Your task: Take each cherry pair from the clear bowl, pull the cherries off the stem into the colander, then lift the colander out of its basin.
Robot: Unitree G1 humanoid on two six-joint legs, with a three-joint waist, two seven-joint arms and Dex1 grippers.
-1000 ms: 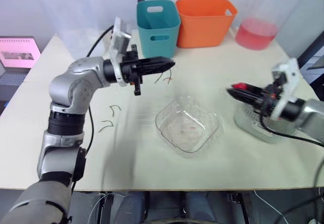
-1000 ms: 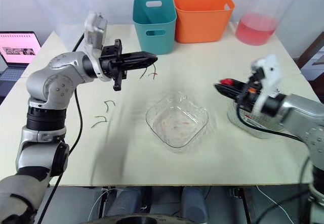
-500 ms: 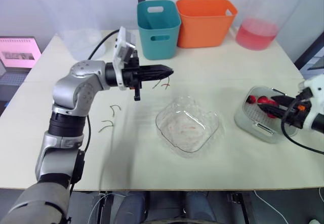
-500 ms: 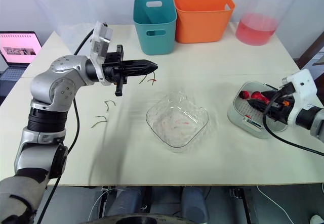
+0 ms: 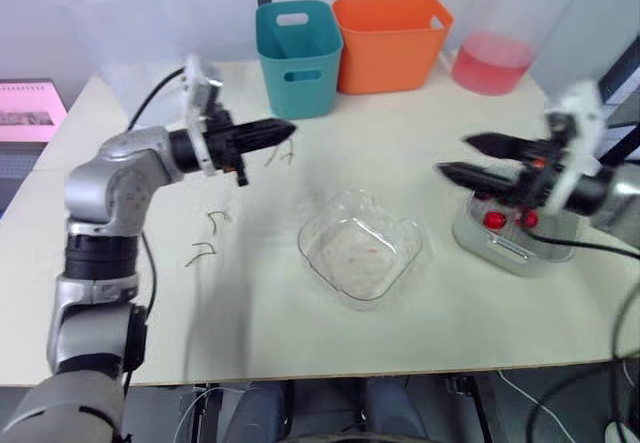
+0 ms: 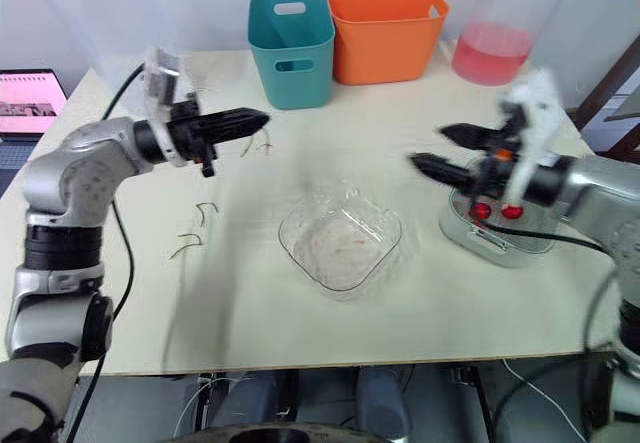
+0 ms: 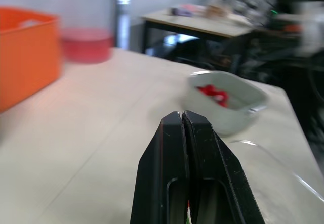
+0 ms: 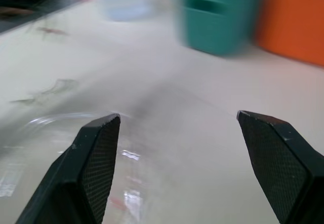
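left eye view: table (image 5: 300,343), pale top, carries all items. positions below are referenced to the clear bowl.

1. orange bin (image 5: 388,43): far side of the clear bowl, at the rear edge of the table, upright.
2. teal bin (image 5: 297,58): touching or just beside the orange bin on its left, beyond the clear bowl and slightly to the robot's left of it.
3. container of pink liquid (image 5: 490,63): beyond the clear bowl and to its right, near the rear corner.
4. clear bowl (image 5: 312,260): near the table centre, upright. its floor shows faint pink traces.
5. basin (image 5: 500,253): right of the clear bowl, apart from it, with the colander seated inside. red cherries (image 5: 492,220) lie in the colander.
6. right gripper (image 5: 455,157): held in the air between the clear bowl and the basin, tips pointing toward the bowl side. the two fingers (image 8: 96,148) are spread wide and nothing sits between them.
7. left gripper (image 5: 285,129): held above the table to the far left of the clear bowl, in front of the teal bin. the fingers (image 7: 172,148) are pressed together along their full length. a tiny coloured speck shows at the seam; stems are pinched there.
8. loose stems (image 5: 215,218): on the table left of the clear bowl, well apart from it. more stems (image 5: 280,153) hang from the left gripper tips, on the far left of the bowl.
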